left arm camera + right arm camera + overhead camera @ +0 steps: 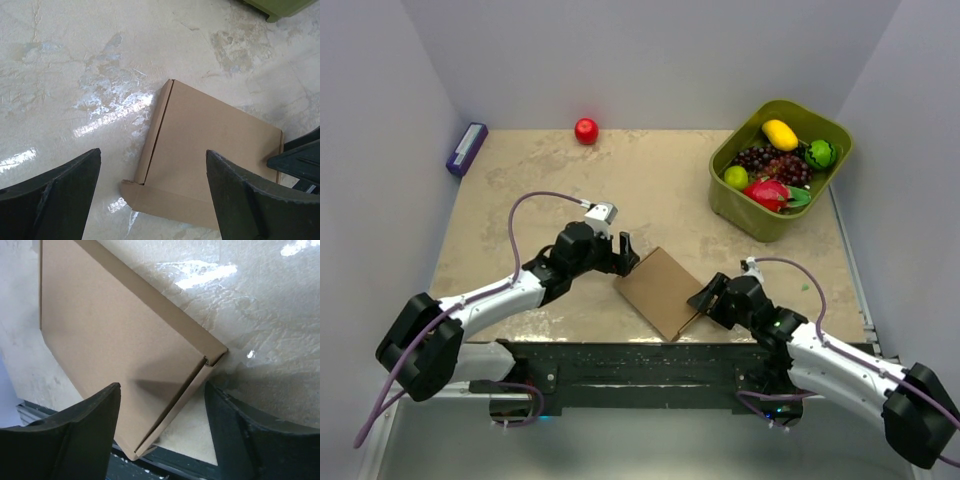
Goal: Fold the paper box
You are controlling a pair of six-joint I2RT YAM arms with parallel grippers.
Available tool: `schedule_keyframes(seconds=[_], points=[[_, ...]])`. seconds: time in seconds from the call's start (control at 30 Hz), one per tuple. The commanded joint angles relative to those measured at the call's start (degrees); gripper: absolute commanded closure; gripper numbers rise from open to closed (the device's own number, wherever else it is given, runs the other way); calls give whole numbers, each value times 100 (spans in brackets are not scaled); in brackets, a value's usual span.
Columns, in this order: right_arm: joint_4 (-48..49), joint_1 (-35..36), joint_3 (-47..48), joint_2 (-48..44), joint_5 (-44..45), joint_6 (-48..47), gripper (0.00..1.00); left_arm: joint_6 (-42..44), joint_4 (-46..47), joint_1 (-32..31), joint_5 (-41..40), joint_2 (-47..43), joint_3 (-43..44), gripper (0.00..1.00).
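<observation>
**Box lies flat between two open grippers**

The box lies flat on the desk, near the front edge and about midway between the two arms. It sits turned like a diamond, and its near corner reaches the dark rail at the desk's front. The wrist views show a plain brown top with thin side walls folded along the edges and a small tab sticking out at one corner.

The left gripper hangs by the box's far left corner with its jaws spread wide and nothing between them. In the left wrist view its fingers frame that side of the box.

The right gripper is at the box's right corner, also spread wide and holding nothing. Whether it touches the cardboard cannot be told.

A green bin of fruit stands at the far right, well apart from the box. A red ball rests by the back wall.
</observation>
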Motion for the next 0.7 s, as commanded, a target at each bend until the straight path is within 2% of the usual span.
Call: schedule_keyframes(seconds=[0.0, 0.23, 0.27, 0.37, 0.67], points=[[650, -19, -315, 123, -35, 372, 38, -98, 52, 62, 103, -191, -29, 10], [721, -19, -579, 36, 44, 503, 64, -133, -18, 185, 112, -305, -90, 9], [747, -19, -666, 18, 53, 530, 73, -151, -9, 211, 112, -323, -99, 9], [721, -19, -816, -78, 105, 609, 83, -194, 17, 273, 173, -332, -178, 8], [599, -19, -1036, -228, 228, 803, 96, -414, 70, 343, 393, -367, -503, 6]])
